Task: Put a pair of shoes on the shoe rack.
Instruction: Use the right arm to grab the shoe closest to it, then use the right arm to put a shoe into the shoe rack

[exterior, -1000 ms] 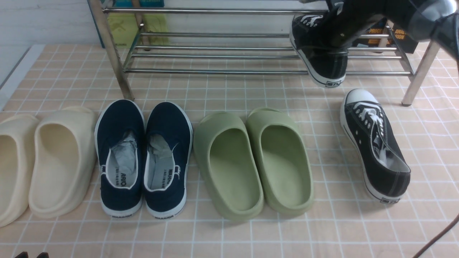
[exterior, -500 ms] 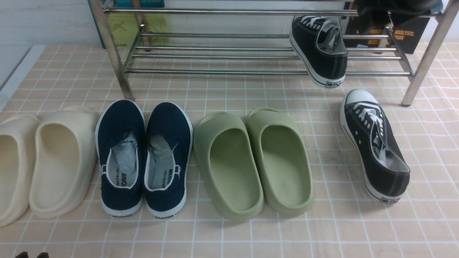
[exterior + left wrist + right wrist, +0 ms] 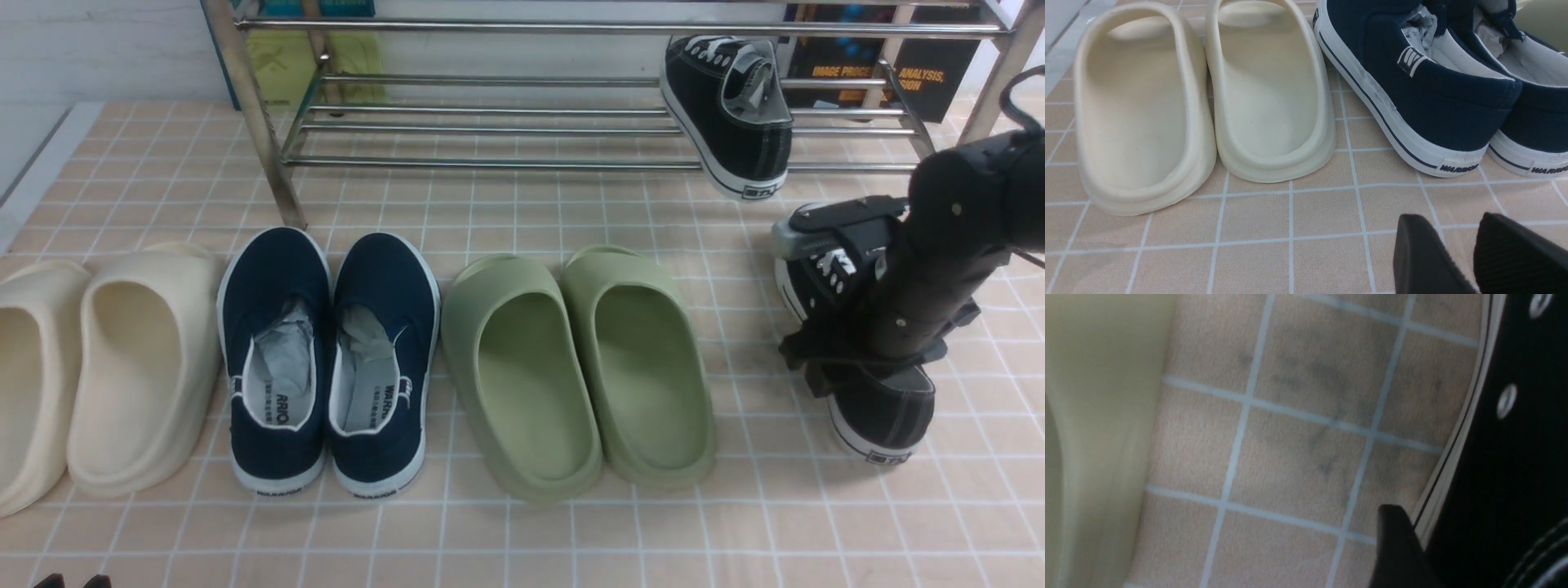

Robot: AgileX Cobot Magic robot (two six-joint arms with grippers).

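1. While one black sneaker [image 3: 727,114] sits at the shoe rack [image 3: 490,163] right end w/ heel overhanging the front bar, its mate [image 3: 886,408] lies on the floor before the rack's right leg, right gripper [image 3: 849,359] over it. A bump could tip the racked one.
2. Left wrist: left gripper [image 3: 1461,261] is well in front of the rack's left end, jaws slightly apart, empty.
3. Right wrist: one finger [image 3: 1396,547] is outside the mate's sole. Can't tell if gripped. A thin canvas pinch may slip.

Support surface: peach tiled floor [image 3: 522,531] with white grid lines. Footwear stands in 1 row, from left edge to right edge:
- 2 cream slippers [image 3: 135,359]
- 2 navy slip-on shoes [image 3: 326,359]
- 2 green slippers [image 3: 580,367]
- 1 floor sneaker [image 3: 886,408], partly hidden, near the right edge

The shoe rack [image 3: 490,163] stands on its legs along the far edge. 1 rack sneaker [image 3: 731,122] rests on its lower bars at the right end, heel overhanging the front bar.
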